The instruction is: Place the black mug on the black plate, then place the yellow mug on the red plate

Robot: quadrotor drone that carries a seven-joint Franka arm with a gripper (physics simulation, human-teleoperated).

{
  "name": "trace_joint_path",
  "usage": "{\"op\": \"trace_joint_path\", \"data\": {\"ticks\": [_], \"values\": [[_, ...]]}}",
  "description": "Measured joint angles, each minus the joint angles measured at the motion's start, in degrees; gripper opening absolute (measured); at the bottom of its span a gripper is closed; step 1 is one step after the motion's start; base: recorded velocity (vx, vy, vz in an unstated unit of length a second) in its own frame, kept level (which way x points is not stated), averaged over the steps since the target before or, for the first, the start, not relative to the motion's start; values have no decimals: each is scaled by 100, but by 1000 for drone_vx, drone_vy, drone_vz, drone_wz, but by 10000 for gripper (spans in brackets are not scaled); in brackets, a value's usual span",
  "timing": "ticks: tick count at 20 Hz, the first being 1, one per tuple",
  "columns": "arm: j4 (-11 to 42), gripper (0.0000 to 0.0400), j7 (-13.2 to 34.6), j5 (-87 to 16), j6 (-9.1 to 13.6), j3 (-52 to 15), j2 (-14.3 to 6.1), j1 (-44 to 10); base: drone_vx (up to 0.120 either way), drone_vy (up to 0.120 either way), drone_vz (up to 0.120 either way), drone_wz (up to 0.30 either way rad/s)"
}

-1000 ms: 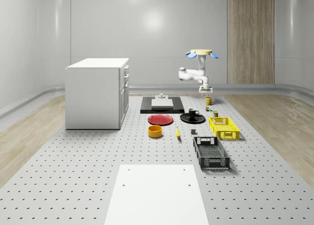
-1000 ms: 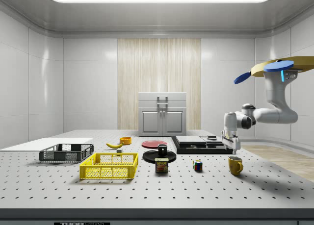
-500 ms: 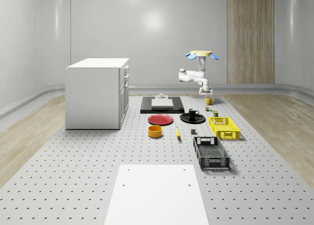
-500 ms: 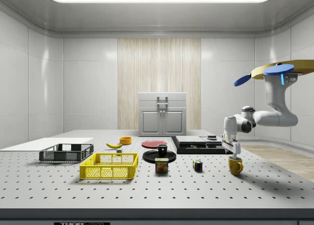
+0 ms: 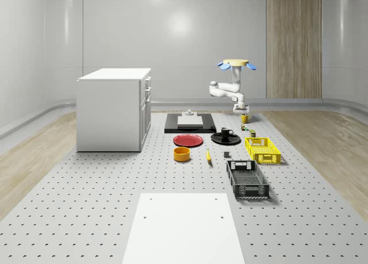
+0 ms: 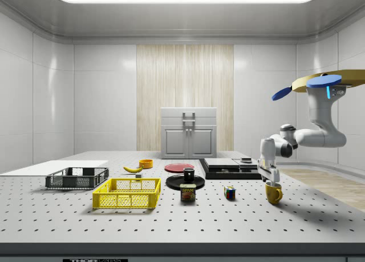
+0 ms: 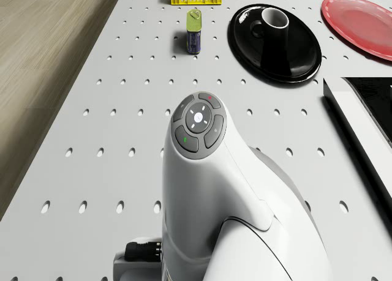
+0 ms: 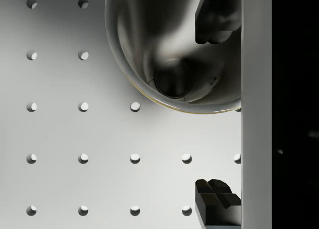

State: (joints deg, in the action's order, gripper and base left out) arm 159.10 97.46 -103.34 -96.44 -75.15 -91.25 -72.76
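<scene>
A white two-drawer cabinet [image 5: 115, 108] stands at the left of the whole-scene view on the grey perforated tabletop [image 5: 86, 206], with a flat white rectangular panel [image 5: 183, 226] lying at the bottom centre. A yellow plastic mesh basket [image 5: 262, 149] sits right of centre, a black mesh basket [image 5: 247, 179] below it, and an orange round bowl [image 5: 181, 154] beside a yellow banana [image 5: 208, 156] near the middle. In the side view, a small tin can [image 6: 188, 192] and a multicoloured cube [image 6: 230, 193] rest near the centre.

The drone [image 6: 333, 79] hovers, arm bent downward, fingers [image 8: 215, 20] spread wide apart.

Lab test bay: perforated optical table [image 5: 86, 206], bare panelled walls, cabinet [image 5: 114, 108].
</scene>
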Motion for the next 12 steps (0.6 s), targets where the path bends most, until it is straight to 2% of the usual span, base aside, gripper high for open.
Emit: {"op": "trace_joint_path", "data": {"ticks": [6, 7, 8, 10, 12], "values": [[-22, 400, 48, -94, -11, 91, 28, -61, 0, 0, 0, 0], [-24, 377, 51, -101, -9, 98, 32, -65, 0, 0, 0, 0], [-25, 318, 54, -107, -8, 103, 36, -68, 0, 0, 0, 0], [-27, 236, 57, -117, -4, 111, 43, -71, 0, 0, 0, 0], [-28, 187, 58, -123, 0, 115, 50, -73, 0, 0, 0, 0]]}}
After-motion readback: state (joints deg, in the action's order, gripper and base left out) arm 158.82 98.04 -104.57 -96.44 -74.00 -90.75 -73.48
